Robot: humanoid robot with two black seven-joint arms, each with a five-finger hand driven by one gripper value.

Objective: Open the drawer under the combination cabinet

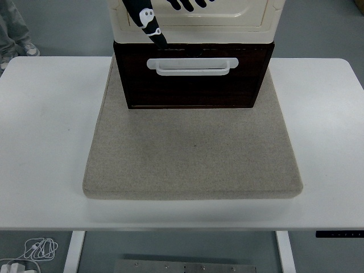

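Note:
The cream combination cabinet (250, 31) stands at the back of a beige mat (193, 153). Beneath it is a dark brown drawer (193, 91), closed flush, with a white bar handle (192, 66) across its front. My left hand (170, 20), black with white joints, hangs in from the picture's top edge in front of the cabinet door. Its thumb (149, 23) points down toward the drawer's upper left corner, and its other fingertips (187, 4) are spread along the top edge. It holds nothing and is above the handle, apart from it.
The mat lies on a white table (45, 114) with bare surface on both sides. A person's legs (11, 28) stand at the far left behind the table. A white cable (37, 248) lies on the floor below the near edge.

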